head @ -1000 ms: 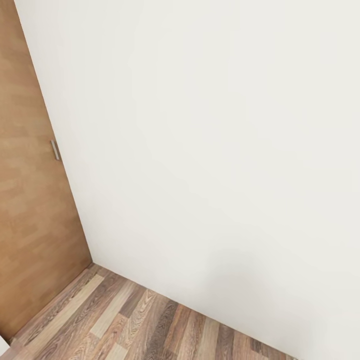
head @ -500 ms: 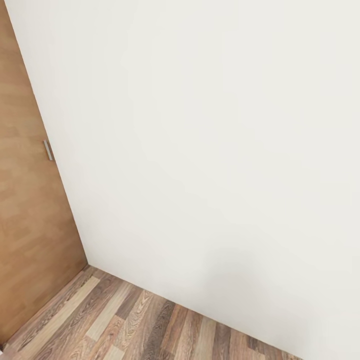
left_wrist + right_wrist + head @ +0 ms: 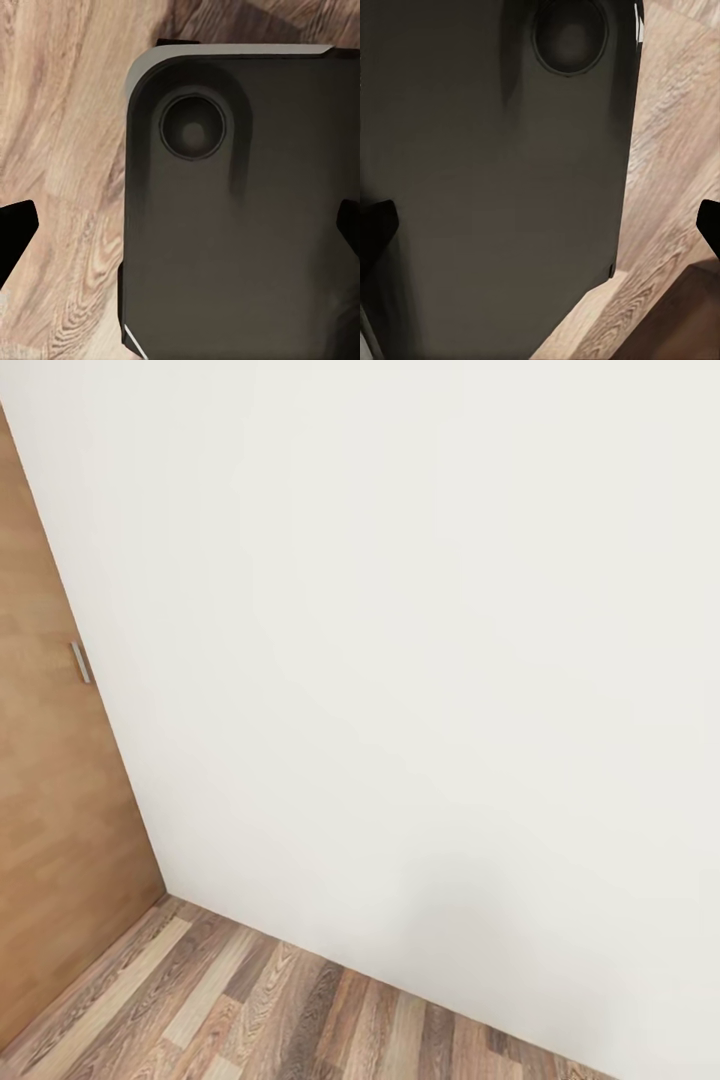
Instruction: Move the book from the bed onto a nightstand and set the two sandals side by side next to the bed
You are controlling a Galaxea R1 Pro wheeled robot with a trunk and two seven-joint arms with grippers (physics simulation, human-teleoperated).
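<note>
Bedroom corner, head view: brown wooden door (image 3: 50,810) with a small metal handle (image 3: 80,662), plain white wall (image 3: 400,660), wood-plank floor (image 3: 250,1020). Wrist views add a smooth dark rounded robot panel (image 3: 240,225) over grainy planks; both grippers' fingertips stand wide apart, empty.

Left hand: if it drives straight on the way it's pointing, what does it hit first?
Most likely the dark grey robot body panel dead ahead of the left hand, with wood floor beyond it. Depth is unclear.
</note>
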